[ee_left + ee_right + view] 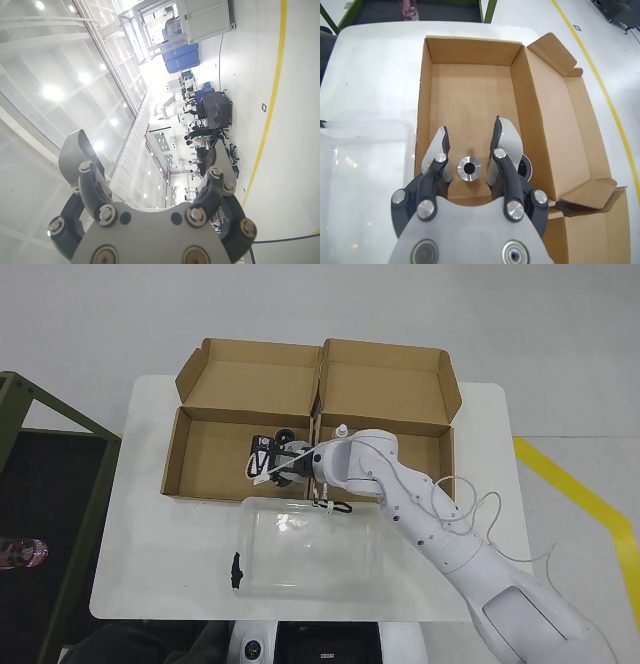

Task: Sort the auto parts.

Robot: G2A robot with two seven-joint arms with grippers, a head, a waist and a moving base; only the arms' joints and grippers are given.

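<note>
While the right end effector hangs partly open over the left cardboard box at the table's far edge, a silver bushing lies ungripped on the box floor, in line with the gap between its fingers (a dark ring lies by the box wall). The left end effector is spread open, empty. A clear bin sits at the near edge.

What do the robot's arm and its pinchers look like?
The right arm is smooth, white and rounded, with thin white cables looping beside it. The right gripper and left gripper look alike. Each has two curved silver fingers lined with black ribbed pads, on dark grey links with round silver bolts, fixed to a silver plate.
</note>
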